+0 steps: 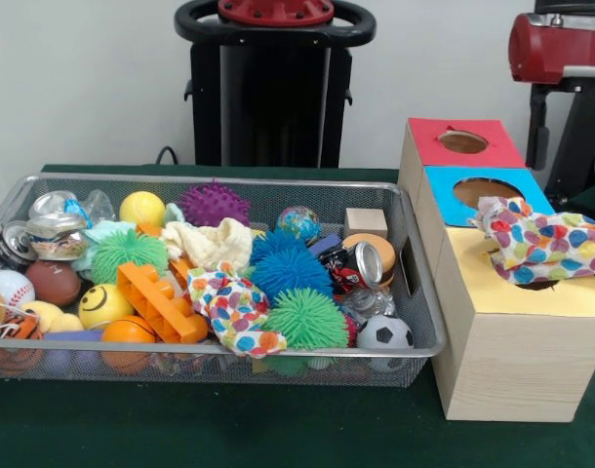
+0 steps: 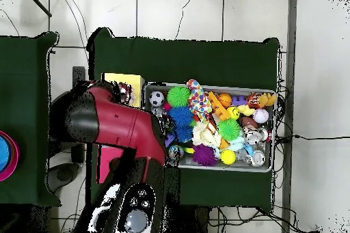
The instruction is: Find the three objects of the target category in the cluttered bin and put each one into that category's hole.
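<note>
Eyeing the polka-dot cloth [image 1: 234,310] in the wire bin [image 1: 426,331]: light, limp, best pinched at a raised fold. My gripper's state I cannot tell.

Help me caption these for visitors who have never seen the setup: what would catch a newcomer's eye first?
First, the wire mesh bin crammed with bright toys: spiky green and blue balls, a yellow smiley ball, an orange plastic block, a small soccer ball. Next, the wooden box at its right with red, blue and yellow tops, a polka-dot cloth lying across the yellow hole. In the overhead view the red arm looms over that box.
</note>
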Robot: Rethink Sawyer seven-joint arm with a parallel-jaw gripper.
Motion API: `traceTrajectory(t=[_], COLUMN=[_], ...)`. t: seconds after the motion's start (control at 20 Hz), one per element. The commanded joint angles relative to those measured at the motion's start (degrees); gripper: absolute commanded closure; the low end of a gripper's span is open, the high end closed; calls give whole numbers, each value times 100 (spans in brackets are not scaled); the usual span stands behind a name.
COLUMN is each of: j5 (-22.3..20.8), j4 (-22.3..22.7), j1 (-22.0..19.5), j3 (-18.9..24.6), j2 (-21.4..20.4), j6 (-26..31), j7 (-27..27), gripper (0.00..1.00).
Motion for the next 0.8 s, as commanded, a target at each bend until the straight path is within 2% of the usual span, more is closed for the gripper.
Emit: traceTrajectory(t=[0.05,0.35,0.65,0.7,0.8], j5=[-33,-195,-297,-311,-360], j4=[-316,-59,0,9,64], j1=[27,-130,-160,-163,-196], j3=[-3,36,25,31,50], j2=[413,437,396,390,353], j6=[174,10,127,146,156], j7=[1436,1173,1051,1039,991], gripper=[0,0,0,100,100])
